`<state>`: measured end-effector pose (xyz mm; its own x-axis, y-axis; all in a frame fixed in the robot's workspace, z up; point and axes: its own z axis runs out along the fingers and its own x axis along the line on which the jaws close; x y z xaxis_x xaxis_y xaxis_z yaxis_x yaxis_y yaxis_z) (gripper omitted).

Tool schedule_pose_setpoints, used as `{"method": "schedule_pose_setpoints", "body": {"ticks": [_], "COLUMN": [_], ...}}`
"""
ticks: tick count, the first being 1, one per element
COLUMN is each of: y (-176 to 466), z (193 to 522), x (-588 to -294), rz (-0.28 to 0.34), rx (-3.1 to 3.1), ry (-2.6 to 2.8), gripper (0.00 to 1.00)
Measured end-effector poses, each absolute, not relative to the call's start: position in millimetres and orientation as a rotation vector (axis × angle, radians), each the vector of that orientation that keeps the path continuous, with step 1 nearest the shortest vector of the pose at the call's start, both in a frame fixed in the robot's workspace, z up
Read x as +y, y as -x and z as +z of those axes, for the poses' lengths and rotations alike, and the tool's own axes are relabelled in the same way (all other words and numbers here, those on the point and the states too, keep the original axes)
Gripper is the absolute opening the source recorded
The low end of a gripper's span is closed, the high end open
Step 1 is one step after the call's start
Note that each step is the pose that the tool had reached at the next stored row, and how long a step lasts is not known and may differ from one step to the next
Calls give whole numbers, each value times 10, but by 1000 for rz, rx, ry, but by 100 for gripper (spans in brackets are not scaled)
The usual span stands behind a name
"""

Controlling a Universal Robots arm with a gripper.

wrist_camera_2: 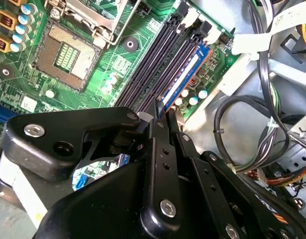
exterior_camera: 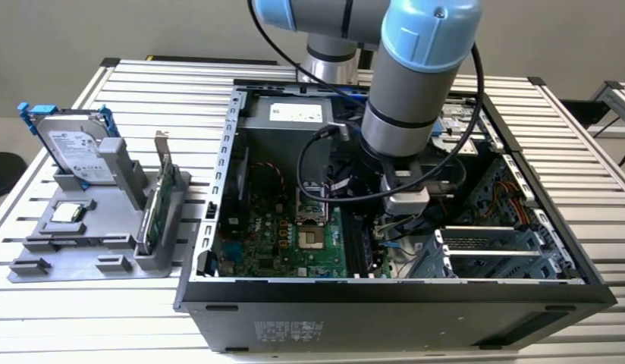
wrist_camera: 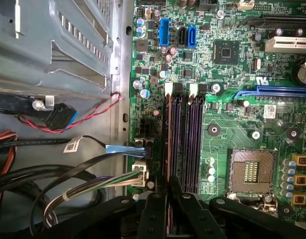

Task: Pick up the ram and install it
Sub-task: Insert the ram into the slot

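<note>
Reaching down into the computer case [exterior_camera: 292, 296] | fingers [wrist_camera_2: 169, 119] pinched on the ram [wrist_camera_2: 185, 74] | at motherboard slots [wrist_camera: 185, 134]

The exterior view looks down from high in front onto the open computer case [exterior_camera: 394, 227], with the parts holder [exterior_camera: 100, 220] at about nine o'clock of it. Both wrist views sit close above the motherboard [wrist_camera_2: 93, 64] [wrist_camera: 232, 119], seemingly facing opposite ways, and share the memory slots [wrist_camera_2: 168, 59] [wrist_camera: 185, 134] and processor socket [wrist_camera_2: 68, 50] [wrist_camera: 252, 172].
</note>
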<state>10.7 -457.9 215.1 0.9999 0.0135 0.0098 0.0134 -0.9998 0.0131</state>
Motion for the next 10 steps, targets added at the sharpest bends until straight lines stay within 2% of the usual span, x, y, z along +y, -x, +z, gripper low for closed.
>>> {"method": "schedule_pose_setpoints", "body": {"ticks": [9,10], "y": [-108,-107], "z": [2138,2136], "x": [-4574,-4575], "rz": [17,17], "rx": [21,21], "ry": [-3132,-3132], "gripper": [0,100]}}
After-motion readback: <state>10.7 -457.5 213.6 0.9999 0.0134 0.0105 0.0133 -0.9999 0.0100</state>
